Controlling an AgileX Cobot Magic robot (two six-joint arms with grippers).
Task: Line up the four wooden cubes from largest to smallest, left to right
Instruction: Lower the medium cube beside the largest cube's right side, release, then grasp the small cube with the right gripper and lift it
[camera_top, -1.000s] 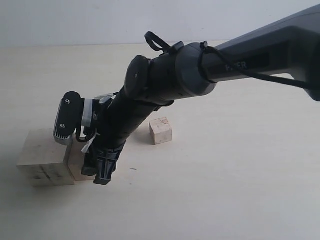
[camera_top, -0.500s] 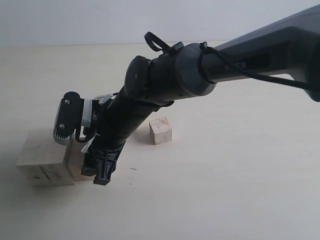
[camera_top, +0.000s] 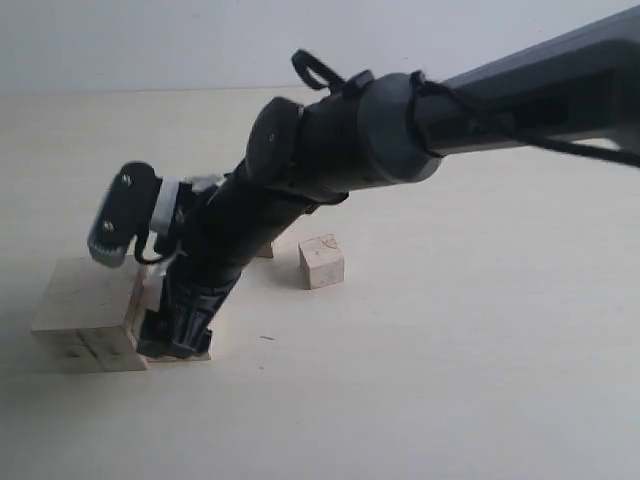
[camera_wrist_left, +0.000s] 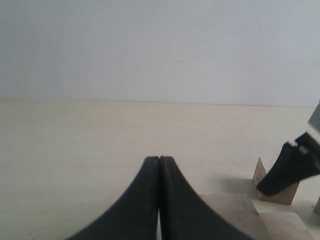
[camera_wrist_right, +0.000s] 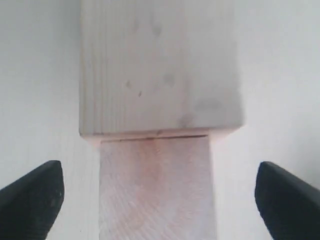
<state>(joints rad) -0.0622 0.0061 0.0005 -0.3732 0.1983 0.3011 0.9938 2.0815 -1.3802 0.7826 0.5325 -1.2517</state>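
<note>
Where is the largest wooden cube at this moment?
In the exterior view the largest cube sits far left on the table. A smaller cube lies flush against its right side, between the fingers of the open right end effector.

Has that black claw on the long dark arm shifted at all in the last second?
Yes. The right gripper has slid left, away from the small pale wooden cube, toward the largest wooden cube.

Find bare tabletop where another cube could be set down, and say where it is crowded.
Free: the wide table right of the small cube, and the strip in front. Crowded: left, where the right pincer straddles the second cube beside the largest cube.
</note>
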